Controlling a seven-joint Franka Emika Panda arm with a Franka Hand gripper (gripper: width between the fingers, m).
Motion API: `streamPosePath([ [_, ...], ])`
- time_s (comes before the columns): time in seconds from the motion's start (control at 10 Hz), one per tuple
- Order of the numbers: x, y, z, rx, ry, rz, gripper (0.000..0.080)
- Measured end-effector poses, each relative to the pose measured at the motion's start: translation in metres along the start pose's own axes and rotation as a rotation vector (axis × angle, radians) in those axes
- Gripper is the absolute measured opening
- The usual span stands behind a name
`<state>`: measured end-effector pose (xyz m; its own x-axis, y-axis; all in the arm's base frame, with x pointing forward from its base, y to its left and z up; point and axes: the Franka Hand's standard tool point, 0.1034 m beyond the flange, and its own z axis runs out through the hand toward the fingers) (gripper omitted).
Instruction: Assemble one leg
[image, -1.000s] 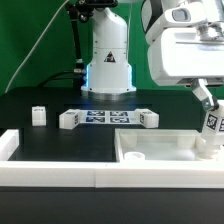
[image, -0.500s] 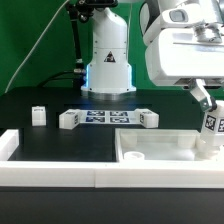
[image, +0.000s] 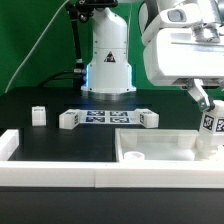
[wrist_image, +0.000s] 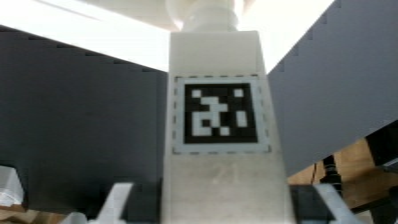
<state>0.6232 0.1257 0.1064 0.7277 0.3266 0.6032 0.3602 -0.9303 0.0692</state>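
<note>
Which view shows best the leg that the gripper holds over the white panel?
The wrist view: the leg fills the picture's middle, and its square tag is plain. The leg is small at the exterior view's right edge, below the gripper, above the white panel.

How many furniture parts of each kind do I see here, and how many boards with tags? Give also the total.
leg: 4
white panel: 1
marker board: 1
Total: 6
</note>
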Motion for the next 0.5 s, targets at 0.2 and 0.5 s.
streamPosePath([
  [0.2,-0.002,0.0,-0.001,0.0,-0.002,0.0,0.0294],
  [0.5,-0.014,-0.003,-0.002,0.005,-0.024,0.0,0.0294],
])
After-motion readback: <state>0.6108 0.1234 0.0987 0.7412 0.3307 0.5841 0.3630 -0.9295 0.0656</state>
